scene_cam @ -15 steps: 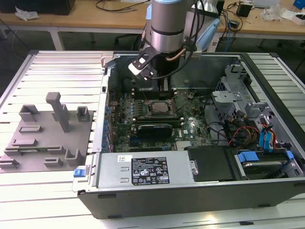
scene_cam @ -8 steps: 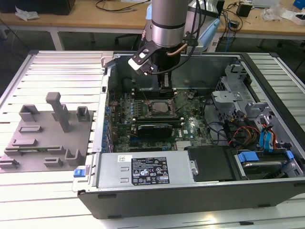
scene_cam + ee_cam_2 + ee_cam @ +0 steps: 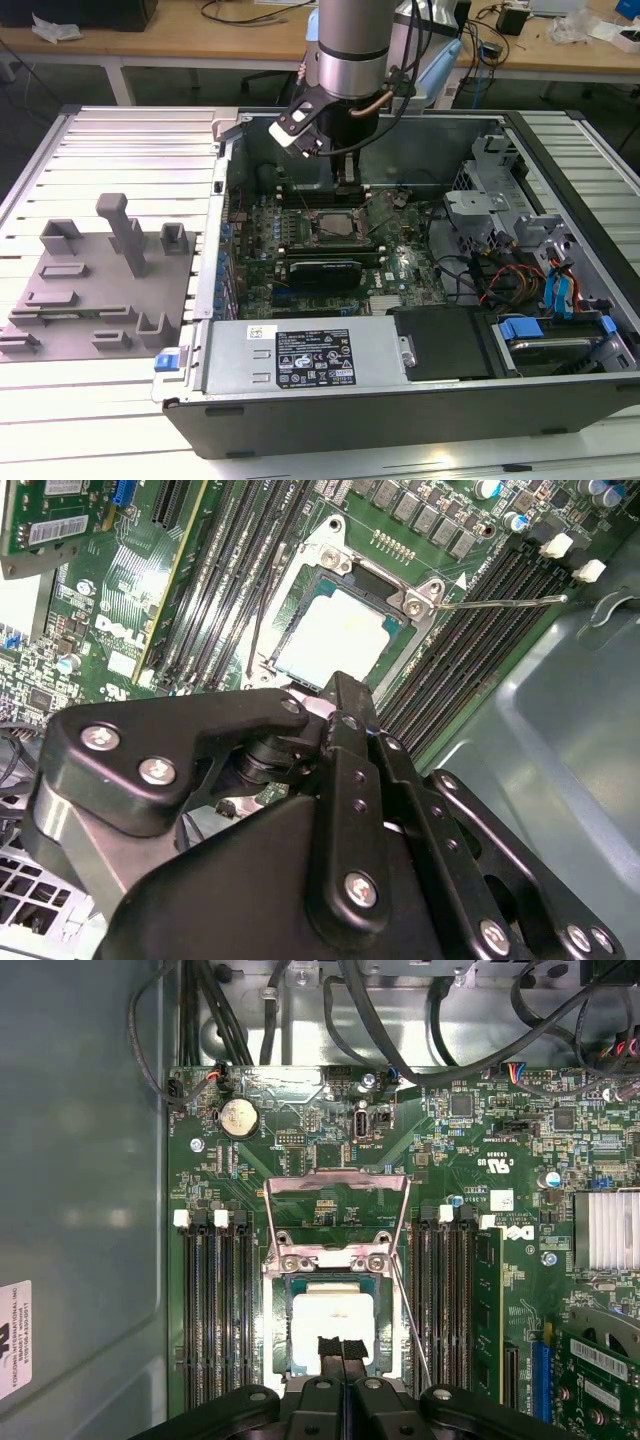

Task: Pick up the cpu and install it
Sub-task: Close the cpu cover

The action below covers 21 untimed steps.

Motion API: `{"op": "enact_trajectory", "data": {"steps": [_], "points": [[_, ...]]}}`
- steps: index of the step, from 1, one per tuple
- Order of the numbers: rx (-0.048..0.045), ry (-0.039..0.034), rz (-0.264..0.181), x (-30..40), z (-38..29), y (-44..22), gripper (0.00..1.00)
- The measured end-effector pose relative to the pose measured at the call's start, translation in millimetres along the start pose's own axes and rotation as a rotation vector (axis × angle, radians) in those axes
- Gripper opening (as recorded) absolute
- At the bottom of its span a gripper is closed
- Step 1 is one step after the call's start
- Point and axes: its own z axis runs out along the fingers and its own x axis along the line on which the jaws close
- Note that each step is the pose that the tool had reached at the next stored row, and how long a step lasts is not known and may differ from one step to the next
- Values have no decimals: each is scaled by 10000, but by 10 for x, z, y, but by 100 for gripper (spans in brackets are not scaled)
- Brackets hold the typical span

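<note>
The cpu (image 3: 330, 1328) lies flat in the motherboard socket (image 3: 277, 1330), its pale silvery top facing up; it also shows as the cpu (image 3: 335, 635) in the second wrist view. The socket's metal load plate (image 3: 335, 1182) is flipped open, and a thin lever rod (image 3: 412, 1325) stands beside it. My gripper (image 3: 340, 1348) hangs just above the near edge of the chip with its two black fingertips pressed together and nothing between them. In the exterior view my gripper (image 3: 346, 182) is inside the open computer case, over the socket (image 3: 335, 226).
Memory slots (image 3: 215, 1310) flank the socket on both sides. A card (image 3: 325, 272) sits next to the socket, and a power supply (image 3: 300, 355) lines the case front. Drive bays and cables (image 3: 520, 270) fill the exterior view's right. A grey fixture (image 3: 90, 290) sits at its left.
</note>
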Motion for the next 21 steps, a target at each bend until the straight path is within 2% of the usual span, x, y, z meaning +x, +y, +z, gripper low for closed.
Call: {"op": "enact_trajectory", "data": {"steps": [6, 14, 18, 21], "points": [[-1, 2, 0, 0, -64, 2, 11], [-1, 2, 0, -2, -231, 8, 11], [-1, 2, -2, -2, -231, 9, 11], [1, 0, 0, -3, -231, 57, 11]]}}
